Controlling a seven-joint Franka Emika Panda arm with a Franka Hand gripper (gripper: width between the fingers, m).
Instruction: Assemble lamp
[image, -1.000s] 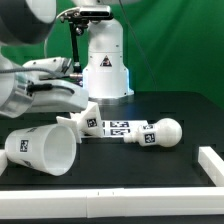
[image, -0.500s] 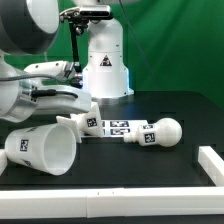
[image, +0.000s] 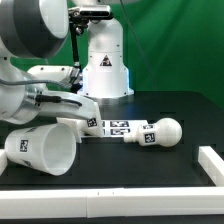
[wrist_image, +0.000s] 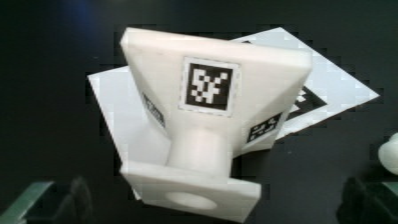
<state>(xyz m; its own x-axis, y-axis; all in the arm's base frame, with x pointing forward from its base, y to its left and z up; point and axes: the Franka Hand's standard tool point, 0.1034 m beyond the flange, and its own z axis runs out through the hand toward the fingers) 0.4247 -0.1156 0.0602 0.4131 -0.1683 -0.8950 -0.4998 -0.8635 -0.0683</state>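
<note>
The small flared base (wrist_image: 210, 110) lies on its side, partly on the marker board (wrist_image: 329, 95). It carries a square tag, and its narrow square end with a round hole points toward the camera. My gripper (wrist_image: 214, 200) is open, with dark fingers (wrist_image: 43, 200) on either side of that square end, not touching it. In the exterior view the gripper (image: 84, 112) hovers just above the base (image: 88, 123). The large tapered shade (image: 45, 150) lies on its side at the exterior view's left. The round bulb on its stem (image: 163, 132) lies at the right and also shows in the wrist view (wrist_image: 386, 157).
The marker board (image: 118, 128) lies flat between base and bulb. The big white robot pedestal (image: 105, 65) stands at the back. A white L-shaped rail (image: 212, 162) runs along the table's front right edge. My arm fills the exterior view's upper left.
My arm's upper links have swung further into view and the hand has sunk slightly toward the base. The lamp parts have not moved.
</note>
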